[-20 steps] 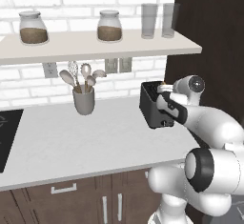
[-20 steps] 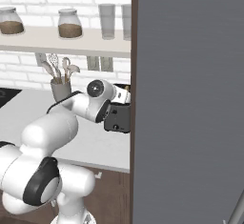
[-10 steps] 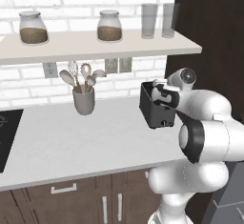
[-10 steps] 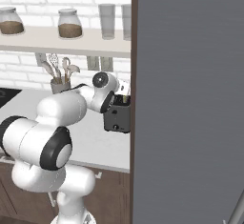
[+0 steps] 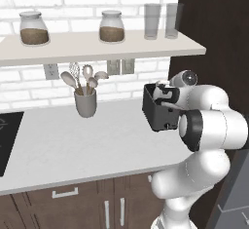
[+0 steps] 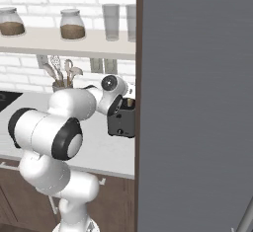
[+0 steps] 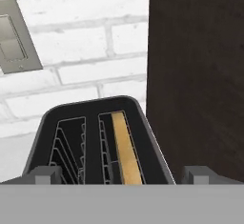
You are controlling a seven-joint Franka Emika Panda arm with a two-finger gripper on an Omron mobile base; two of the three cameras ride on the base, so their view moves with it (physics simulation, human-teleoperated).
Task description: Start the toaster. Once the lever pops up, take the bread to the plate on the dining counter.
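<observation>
The arm (image 5: 209, 125) is built of glossy white, rounded shell segments that swell like fat tubes and meet at dark grey to black joint bands. One broad black ring (image 6: 66, 139) wraps the big elbow segment, with a flat white end cap facing outward. Near the wrist sits a small round grey cap (image 5: 188, 79) with a pale centre. The hand (image 5: 165, 94) beyond it is white with black parts. The fingertips (image 7: 46, 174) are small, blocky and dark grey.
</observation>
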